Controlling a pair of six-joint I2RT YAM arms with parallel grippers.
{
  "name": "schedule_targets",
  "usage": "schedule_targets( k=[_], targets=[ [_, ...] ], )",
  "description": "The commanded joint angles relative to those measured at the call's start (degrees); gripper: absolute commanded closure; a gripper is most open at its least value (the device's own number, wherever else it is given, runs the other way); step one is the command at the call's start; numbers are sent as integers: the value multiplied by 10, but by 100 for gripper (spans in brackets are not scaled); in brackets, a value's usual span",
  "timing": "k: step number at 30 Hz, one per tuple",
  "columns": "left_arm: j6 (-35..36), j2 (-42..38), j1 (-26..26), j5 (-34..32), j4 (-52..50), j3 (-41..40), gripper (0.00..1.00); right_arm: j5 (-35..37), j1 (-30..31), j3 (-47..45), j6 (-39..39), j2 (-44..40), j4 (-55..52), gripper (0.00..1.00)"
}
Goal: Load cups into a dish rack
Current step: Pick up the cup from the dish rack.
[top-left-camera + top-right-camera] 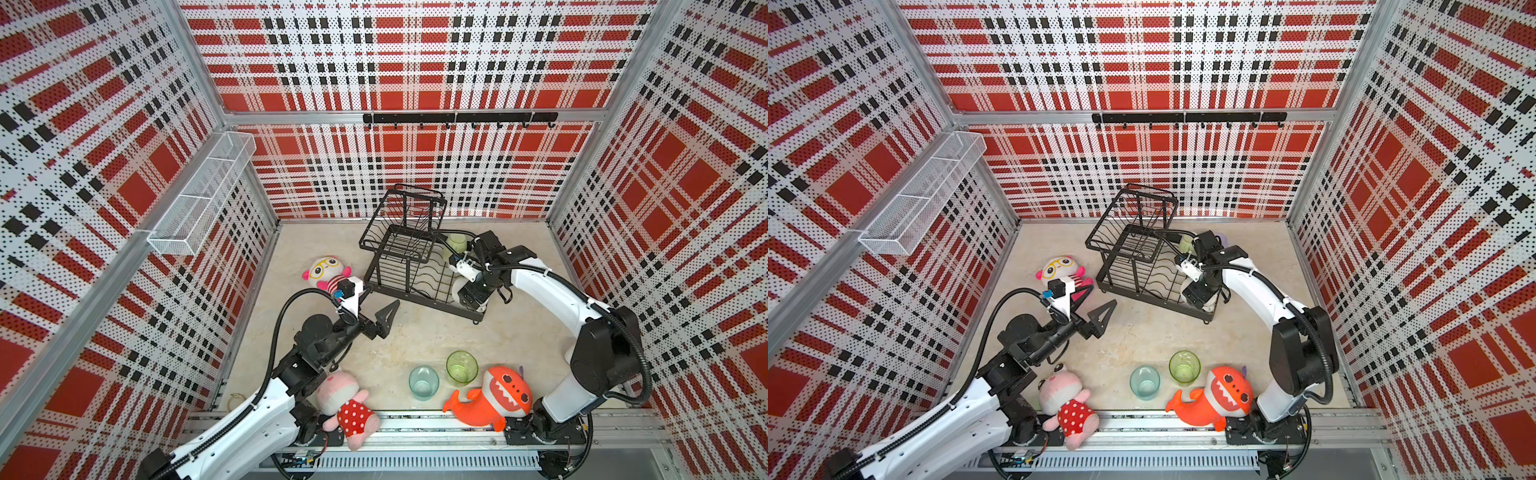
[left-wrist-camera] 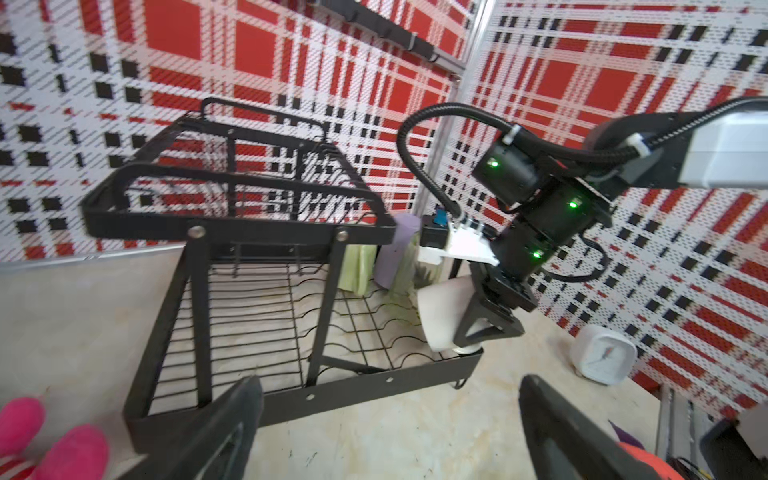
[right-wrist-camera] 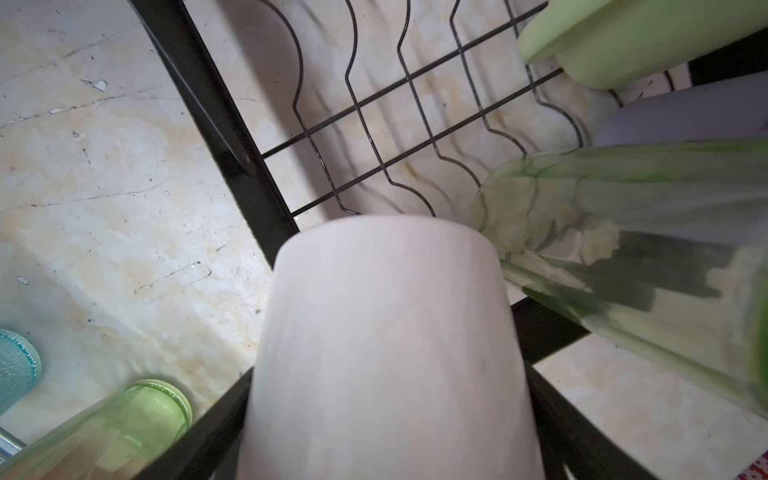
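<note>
1. Nearest me, well short of both pincers, the teal glass [image 1: 423, 382] and the short green glass [image 1: 461, 368] stand upright on the worktop [image 1: 415, 336], not yet loaded.
2. The left pincer [image 1: 388, 320] hangs over bare worktop with its jaws wide apart and nothing between them. The dish rack [image 1: 376, 282] lies just beyond its tips.
3. The right pincer [image 3: 386, 370] is clamped on the white mug [image 3: 386, 324] over the rack's lower tier, at the corner nearest that arm. The mug sits tilted. None of its red inside shows, so I take it to be mouth down. I cannot tell whether its lower end touches the wires.
4. Just beyond that pincer the tall green glass [image 3: 623, 249] stands very close to the mug. Past it are the lilac tumbler [image 3: 685, 120] and then the pale green mug [image 3: 644, 37], all on the lower tier.
5. The step in hand looks like setting the mug down. To do it well, I would:
   - level the mug first;
   - lower it straight until its rim rests evenly across the wavy wires, inside the black frame;
   - keep it off the tall glass, which could tip if nudged;
   - part the jaws only once it is resting, then lift straight away.
</note>
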Motion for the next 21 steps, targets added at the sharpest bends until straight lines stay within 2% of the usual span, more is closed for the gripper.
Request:
schedule_targets(
  k=[1,5,12,16,21],
  targets=[
    [48,17,-44,-23,31,29,2,-26,-7,-6,-2,-50,46,19],
    [84,62,-108,-65,43,55,1,-56,-16,-18,6,-84,70,19],
    [206,188,-216,-177,87,109,2,-104,-31,-16,71,-109,70,19],
    [204,266,-231,-172,157,130,2,-164,-34,-47,136,-151,110,19],
    [237,308,-248,-180,197,131,2,-226,-47,-78,267,-199,163,20]
  ],
)
